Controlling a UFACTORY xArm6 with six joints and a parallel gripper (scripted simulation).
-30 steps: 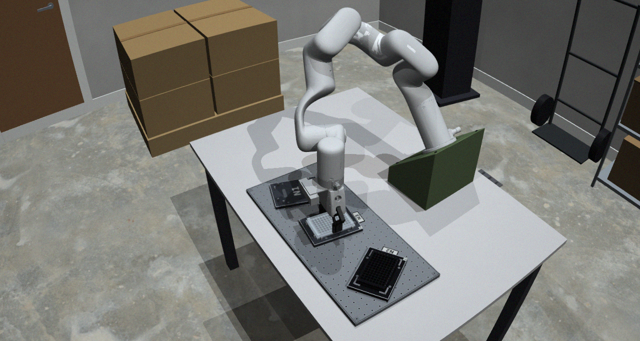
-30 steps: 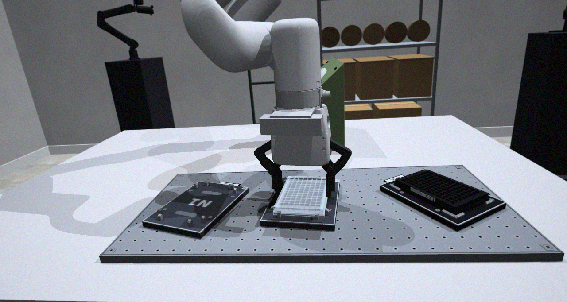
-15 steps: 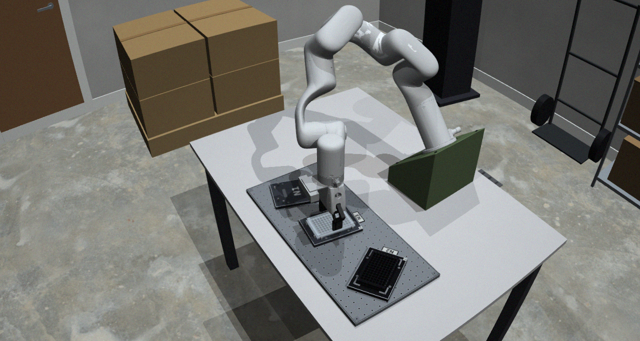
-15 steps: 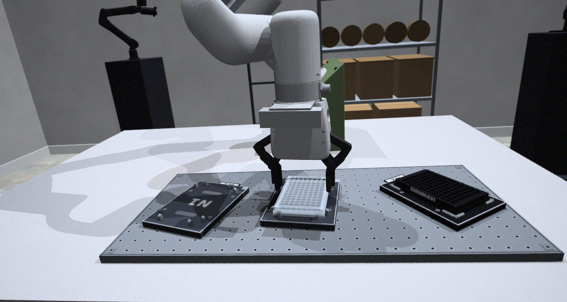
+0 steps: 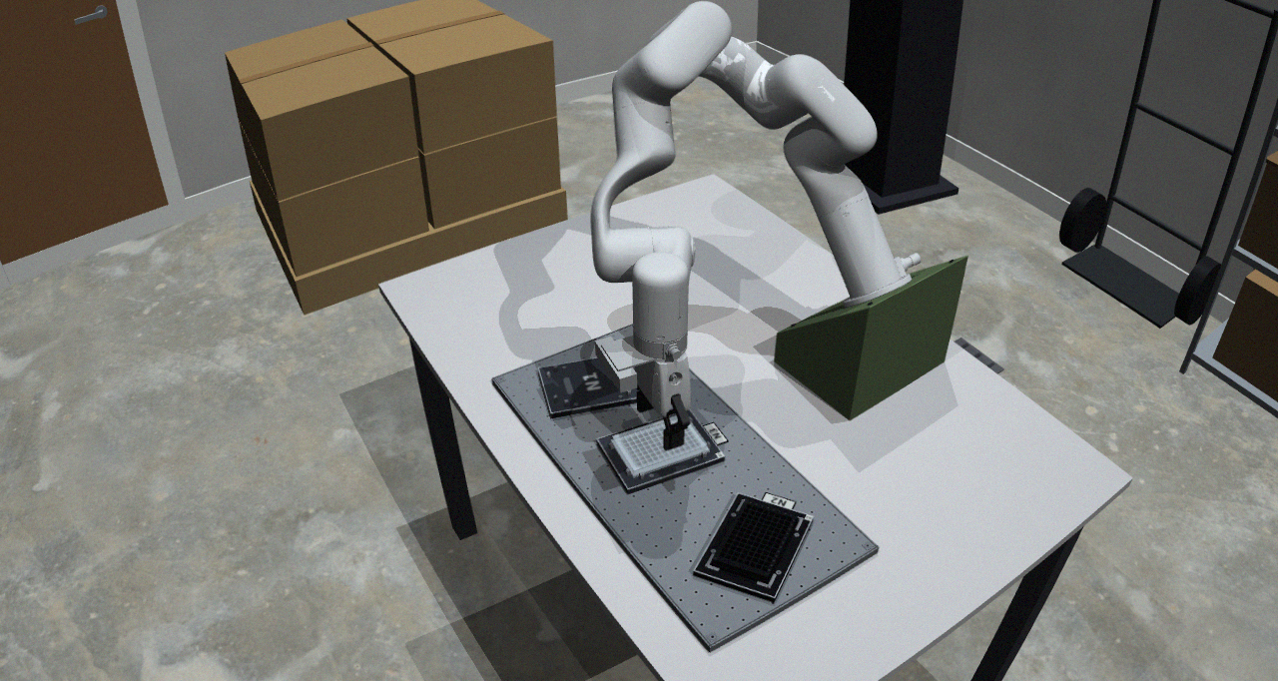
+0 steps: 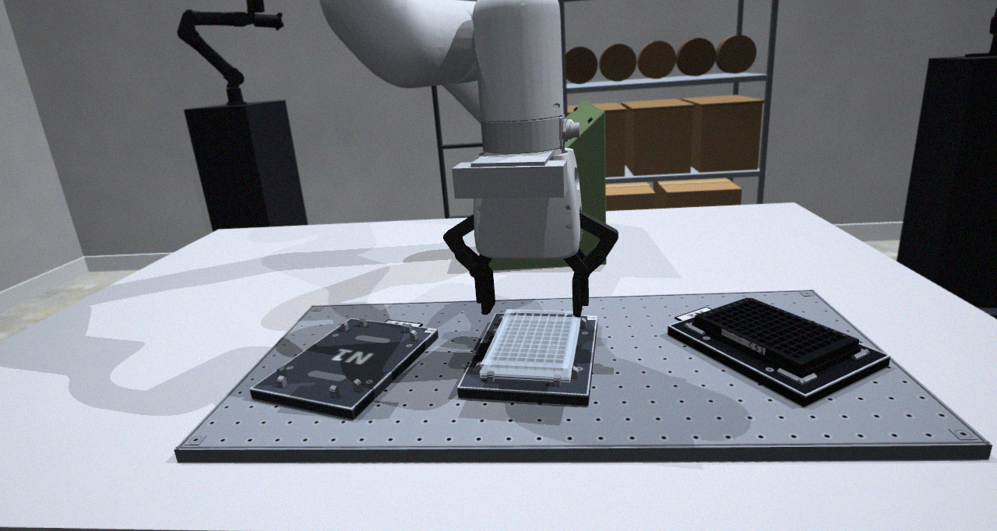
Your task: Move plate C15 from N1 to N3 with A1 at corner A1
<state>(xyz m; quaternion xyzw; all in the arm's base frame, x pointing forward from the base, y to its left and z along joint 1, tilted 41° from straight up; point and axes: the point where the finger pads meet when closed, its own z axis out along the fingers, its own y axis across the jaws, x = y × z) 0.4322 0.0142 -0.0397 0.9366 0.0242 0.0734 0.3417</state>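
The clear well plate C15 (image 5: 658, 449) (image 6: 531, 344) lies flat on the middle nest N3 (image 5: 645, 480) (image 6: 523, 388), inside its locators. I cannot read its label or the A1 mark. My gripper (image 5: 659, 415) (image 6: 531, 310) is open and empty. It hangs just above the plate's far end, with its fingertips clear of the plate's sides. Nest N1 (image 5: 578, 384) (image 6: 346, 368) at the left is bare, with its pins showing. The black plate C51 (image 5: 755, 544) (image 6: 777, 332) sits on nest N2 at the right.
All three nests stand on a grey perforated deck (image 6: 627, 409) on the white table. The arm's green base wedge (image 5: 871, 341) is behind the deck. Small nest signs (image 5: 779, 501) lie on the deck beside N2 and N3.
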